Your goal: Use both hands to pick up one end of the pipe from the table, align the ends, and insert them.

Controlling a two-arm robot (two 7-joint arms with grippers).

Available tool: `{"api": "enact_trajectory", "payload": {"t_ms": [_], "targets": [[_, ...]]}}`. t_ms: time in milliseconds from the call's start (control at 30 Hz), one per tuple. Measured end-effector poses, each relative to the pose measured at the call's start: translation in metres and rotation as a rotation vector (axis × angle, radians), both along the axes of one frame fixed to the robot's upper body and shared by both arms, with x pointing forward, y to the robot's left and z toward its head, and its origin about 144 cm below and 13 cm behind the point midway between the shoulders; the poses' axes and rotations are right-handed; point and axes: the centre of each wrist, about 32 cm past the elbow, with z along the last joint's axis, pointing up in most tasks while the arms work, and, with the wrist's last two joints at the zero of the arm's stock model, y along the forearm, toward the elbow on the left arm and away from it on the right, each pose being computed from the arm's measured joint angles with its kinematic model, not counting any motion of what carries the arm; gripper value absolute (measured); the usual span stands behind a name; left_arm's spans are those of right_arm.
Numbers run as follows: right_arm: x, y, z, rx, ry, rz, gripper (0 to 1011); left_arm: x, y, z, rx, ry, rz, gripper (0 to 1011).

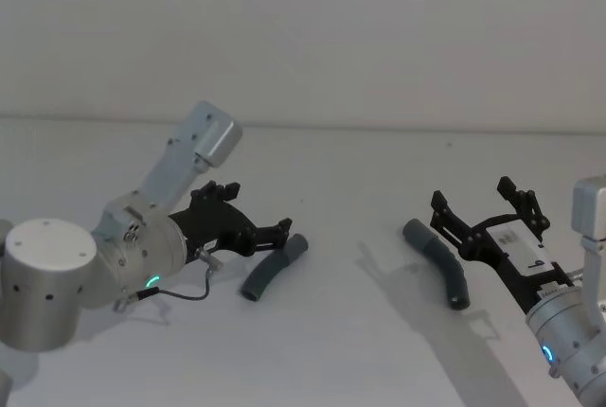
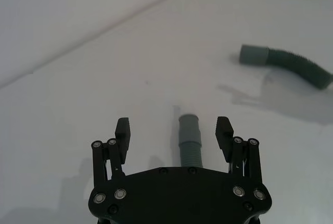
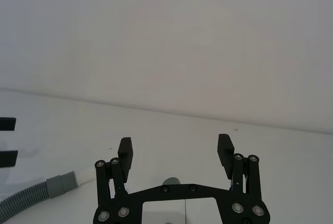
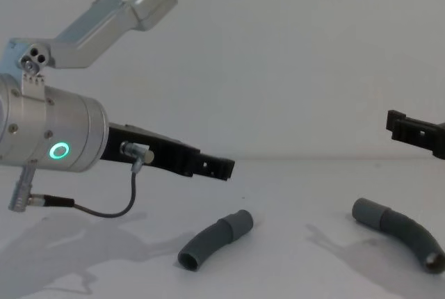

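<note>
Two dark grey pieces of the pipe lie apart on the pale table (image 1: 341,151). The shorter piece (image 1: 275,270) lies left of centre, its cuff end (image 2: 189,129) between the fingers of my open left gripper (image 1: 254,210), which hovers just above it (image 4: 221,167). The longer piece (image 1: 437,260) curves at the right, cuff end (image 1: 415,231) toward the middle. My right gripper (image 1: 472,192) is open above and just right of it, clear of the table (image 4: 400,124). The right wrist view shows the shorter piece (image 3: 36,195) to the left of its own fingers (image 3: 225,150).
The table's far edge (image 1: 379,128) meets a plain pale wall. A thin black cable (image 4: 104,210) loops under the left wrist with its green ring light (image 4: 60,151). Bare table lies between the two pieces and in front of them.
</note>
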Motion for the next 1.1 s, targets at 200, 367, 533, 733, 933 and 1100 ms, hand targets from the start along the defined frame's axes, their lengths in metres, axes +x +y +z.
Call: {"api": "enact_trajectory", "payload": {"t_ms": [200, 367, 533, 733, 933, 1100], "targets": [[0.0, 0.0, 0.0, 0.0, 0.0, 0.0, 1001, 0.01, 0.001, 0.001, 0.048, 0.034, -0.042, 1002], [0.0, 0.0, 0.0, 0.0, 0.0, 0.0, 1001, 0.018, 0.002, 0.0, 0.082, 0.053, -0.065, 1002], [0.0, 0.0, 0.0, 0.0, 0.0, 0.0, 1001, 0.024, 0.003, -0.001, 0.102, 0.067, -0.076, 1002], [0.0, 0.0, 0.0, 0.0, 0.0, 0.0, 1001, 0.031, 0.002, -0.003, 0.116, 0.089, -0.084, 1002], [0.0, 0.0, 0.0, 0.0, 0.0, 0.0, 1001, 0.036, 0.001, -0.005, 0.124, 0.113, -0.087, 1002], [0.0, 0.0, 0.0, 0.0, 0.0, 0.0, 1001, 0.04, -0.001, -0.006, 0.127, 0.123, -0.087, 1002]]}}
